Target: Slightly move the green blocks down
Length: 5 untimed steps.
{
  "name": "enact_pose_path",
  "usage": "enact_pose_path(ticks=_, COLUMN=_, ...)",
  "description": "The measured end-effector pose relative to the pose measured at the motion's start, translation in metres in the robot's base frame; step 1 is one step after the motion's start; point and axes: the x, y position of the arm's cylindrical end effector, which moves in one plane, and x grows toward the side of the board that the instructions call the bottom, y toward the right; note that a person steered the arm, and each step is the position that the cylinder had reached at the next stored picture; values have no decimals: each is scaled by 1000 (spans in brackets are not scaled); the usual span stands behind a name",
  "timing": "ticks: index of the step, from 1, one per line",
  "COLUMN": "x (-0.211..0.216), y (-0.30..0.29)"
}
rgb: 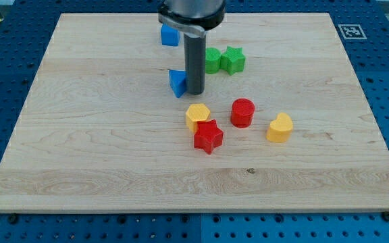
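Two green blocks sit touching near the view's top centre: a green star (234, 59) and, to its left, a green block (212, 61) partly hidden by the rod. My tip (195, 92) rests on the board below and left of the green blocks, right beside a small blue block (177, 82) on its left.
A blue cube (170, 35) lies at the top, partly under the arm. Below the tip are a yellow hexagon (197, 116), a red star (208, 136), a red cylinder (242, 112) and a yellow heart-shaped block (280, 127). The wooden board (80, 148) ends at a blue perforated table.
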Motion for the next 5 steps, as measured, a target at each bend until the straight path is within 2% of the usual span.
enact_pose_path(ticks=1, x=-34, y=2)
enact_pose_path(ticks=3, x=-32, y=-44)
enact_pose_path(ticks=5, x=-63, y=-52)
